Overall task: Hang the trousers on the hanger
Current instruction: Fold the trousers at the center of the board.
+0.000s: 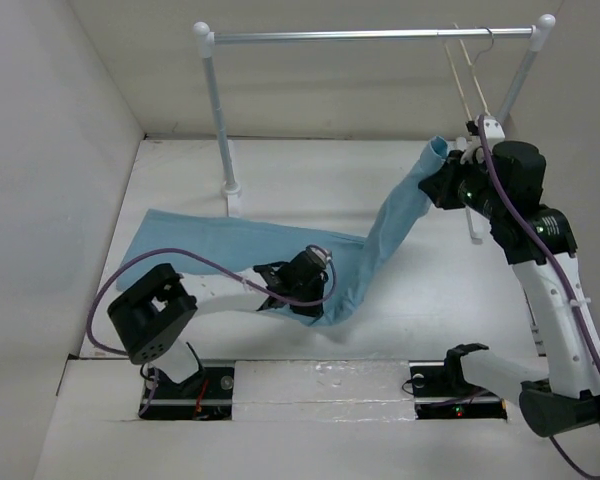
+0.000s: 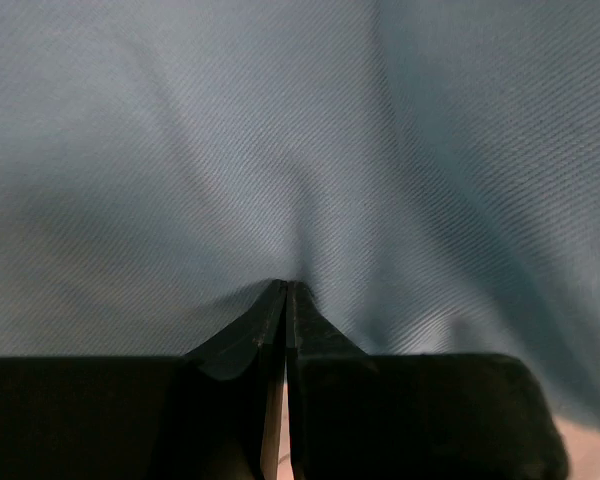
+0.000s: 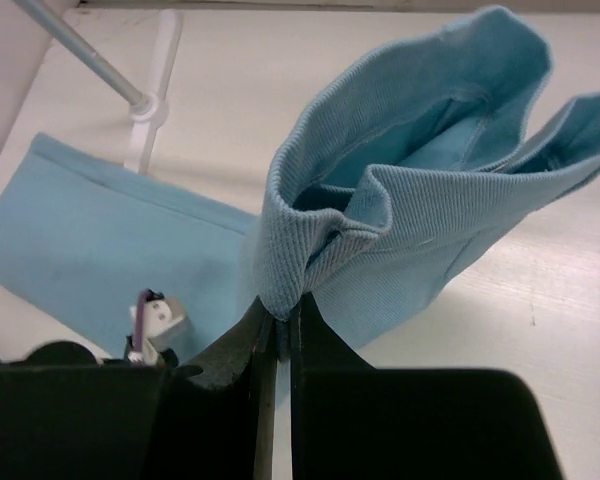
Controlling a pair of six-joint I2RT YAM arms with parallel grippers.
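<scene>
Trousers, one light blue pair, lie partly flat on the table at the left of the overhead frame. One leg slants up from lower centre to upper right. The right gripper is clamped on that leg's hem end. The left gripper is pinched tight on cloth near lower centre. One cream hanger hangs on the single rail, just above the raised hem, so of the two arms the right is far nearer and likely does the threading.
</scene>
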